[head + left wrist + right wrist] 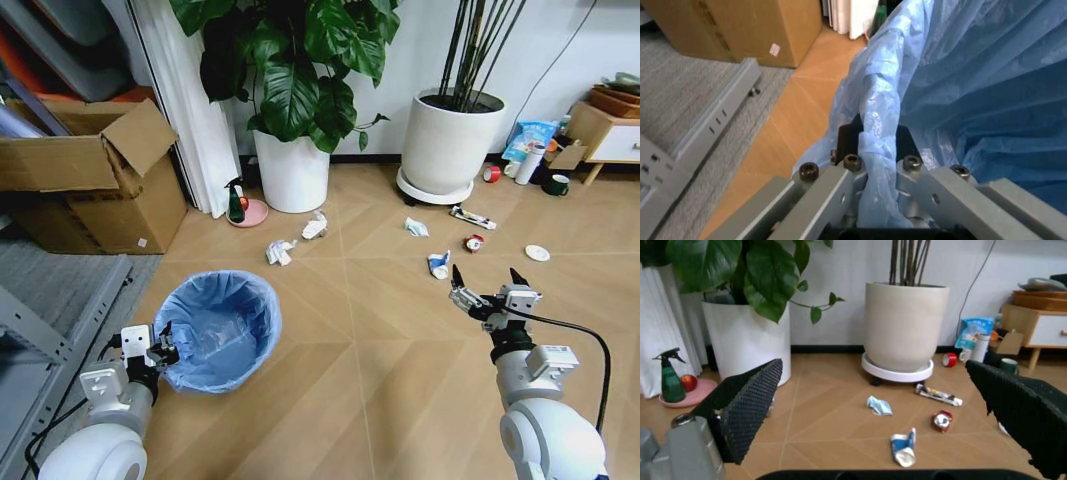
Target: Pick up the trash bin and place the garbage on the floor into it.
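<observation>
The trash bin [220, 330] hung at near left off the floor [370, 340], round and dark under a crinkled light-blue bag folded over its rim. The left gripper [163, 352] had its jaws pinching that rim, blue plastic bunched between them in the left wrist view [873, 165]. The right gripper [488, 284] hung at near right above bare boards, jaws spread wide. The garbage lay scattered farther out: a blue-and-white wrapper [903, 447], a red-white crushed piece [942, 420], a crumpled wad [879, 406], a thin tube [938, 394], more white wads [281, 251] and a round lid [537, 253]. Tan chevron flooring ran back to two white plant pots [450, 140] at the wall, with a cardboard box [90, 180] at far left.
</observation>
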You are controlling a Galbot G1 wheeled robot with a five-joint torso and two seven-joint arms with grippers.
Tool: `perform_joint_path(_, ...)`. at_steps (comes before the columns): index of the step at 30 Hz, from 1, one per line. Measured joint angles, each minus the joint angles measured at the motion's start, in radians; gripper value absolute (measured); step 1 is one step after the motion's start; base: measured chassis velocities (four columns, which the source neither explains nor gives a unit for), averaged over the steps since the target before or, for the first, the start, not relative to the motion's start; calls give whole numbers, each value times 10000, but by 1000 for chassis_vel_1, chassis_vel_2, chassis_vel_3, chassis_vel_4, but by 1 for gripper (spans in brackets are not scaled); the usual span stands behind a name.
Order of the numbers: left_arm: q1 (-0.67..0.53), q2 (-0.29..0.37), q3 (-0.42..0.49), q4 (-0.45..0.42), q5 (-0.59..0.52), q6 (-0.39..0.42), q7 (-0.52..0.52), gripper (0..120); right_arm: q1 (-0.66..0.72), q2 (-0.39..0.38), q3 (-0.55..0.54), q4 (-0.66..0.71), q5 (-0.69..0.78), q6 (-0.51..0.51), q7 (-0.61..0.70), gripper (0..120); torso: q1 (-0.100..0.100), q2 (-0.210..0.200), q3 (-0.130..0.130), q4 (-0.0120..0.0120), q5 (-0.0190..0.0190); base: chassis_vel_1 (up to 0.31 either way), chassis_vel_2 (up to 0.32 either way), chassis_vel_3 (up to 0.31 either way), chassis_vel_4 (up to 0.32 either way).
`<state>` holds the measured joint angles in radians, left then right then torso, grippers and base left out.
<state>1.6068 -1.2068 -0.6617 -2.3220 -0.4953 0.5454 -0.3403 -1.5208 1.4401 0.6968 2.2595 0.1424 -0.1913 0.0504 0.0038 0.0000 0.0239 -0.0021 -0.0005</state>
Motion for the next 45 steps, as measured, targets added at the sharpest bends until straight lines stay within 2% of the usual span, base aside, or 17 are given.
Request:
perform_joint_path(14, -89, 24, 24, 137, -10, -10, 17, 0, 76, 18, 8, -139, -4, 23, 0, 100, 1, -1, 1, -1, 3, -105, 257, 101, -255)
perform_joint_path(17, -118, 32, 25, 165, -16, -15, 18, 0, 85, 23, 6, -149, -4, 33, 0, 100, 0, 0, -1, -2, -9, -96, 245, 94, -266)
perform_joint_path(18, -124, 32, 24, 178, -18, -15, 17, 0, 87, 24, 0, -164, -4, 33, 0, 100, 0, 0, 0, -1, 2, -104, 243, 121, -292)
perform_joint_path(22, -128, 29, 24, 196, -19, -21, 18, 0, 115, 23, -5, -187, -5, 34, 2, 100, 1, -1, 1, -1, -7, -128, 274, 130, -290)
perform_joint_path(25, -125, 26, 25, 202, -20, -27, 21, 0, 113, 24, -8, -195, -8, 35, 3, 100, 3, -1, 2, -2, 2, -146, 293, 150, -296)
perform_joint_path(45, 84, -85, -51, -1, -81, -50, 17, 0, 294, -186, -192, -648, 121, 4, -14, 100, 3, -1, 2, 1, 1, -113, 232, 115, -236)
